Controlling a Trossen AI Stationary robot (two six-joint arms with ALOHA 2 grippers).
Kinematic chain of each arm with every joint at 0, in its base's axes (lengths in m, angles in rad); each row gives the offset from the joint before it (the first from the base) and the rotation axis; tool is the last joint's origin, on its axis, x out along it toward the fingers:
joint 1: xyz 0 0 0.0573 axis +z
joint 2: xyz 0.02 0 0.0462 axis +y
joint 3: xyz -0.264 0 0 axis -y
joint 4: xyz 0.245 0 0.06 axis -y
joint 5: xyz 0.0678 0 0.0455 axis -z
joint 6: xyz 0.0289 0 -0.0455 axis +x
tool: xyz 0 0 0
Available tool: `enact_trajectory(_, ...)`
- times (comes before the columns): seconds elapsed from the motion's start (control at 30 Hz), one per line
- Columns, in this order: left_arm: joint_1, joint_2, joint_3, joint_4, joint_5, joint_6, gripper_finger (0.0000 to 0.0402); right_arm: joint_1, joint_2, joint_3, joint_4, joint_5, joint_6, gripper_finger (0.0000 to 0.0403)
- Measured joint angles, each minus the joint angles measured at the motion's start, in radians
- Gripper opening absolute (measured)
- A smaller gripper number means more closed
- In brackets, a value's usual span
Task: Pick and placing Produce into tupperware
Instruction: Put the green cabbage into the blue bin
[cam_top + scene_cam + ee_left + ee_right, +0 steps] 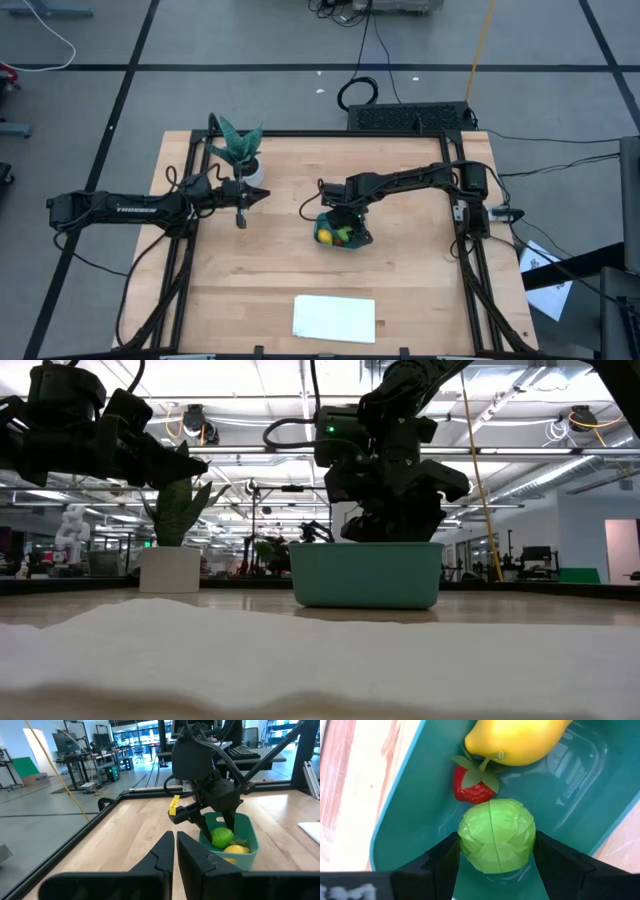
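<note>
The teal tupperware (362, 240) stands near the middle of the wooden table. Inside it lie a yellow lemon (520, 740) and a red strawberry (472, 790) with green leaves, touching each other. My right gripper (497, 845) reaches down into the tub and is part open around the round green ball (497, 835), which sits beside the strawberry. My left gripper (262, 196) hovers shut and level above the table's left half, next to the potted plant, holding nothing. In the left wrist view its shut fingers (175, 840) point toward the tub (252, 837). My right gripper has the green ball between its two fingers, one on each opposite side (462, 840). The fingers come steeply from above, slanting from the table's right. The ball sits within the tub's walls; whether it rests on the tub floor I cannot tell.
A spiky green plant in a white pot (240, 155) stands at the far left of the table, close to my left gripper. A flat white sheet (335, 318) lies near the front edge. Black frame rails (470, 260) run along the table's sides.
</note>
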Motion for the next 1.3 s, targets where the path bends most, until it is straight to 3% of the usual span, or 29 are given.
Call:
enact_trajectory(0.27,0.000,0.000,0.000,0.000,0.000,0.000,0.0026,0.000,0.000,0.000,0.012,0.001,0.012,0.0224)
enact_trajectory(0.67,0.000,0.000,0.000,0.000,0.000,0.000,0.0026,0.000,0.003,-0.002,0.000,0.007,0.055,0.0282)
enact_trajectory(1.3,0.000,0.000,0.000,0.000,0.000,0.000,0.0026,0.040,0.003,-0.001,-0.006,0.108,0.067,0.0281)
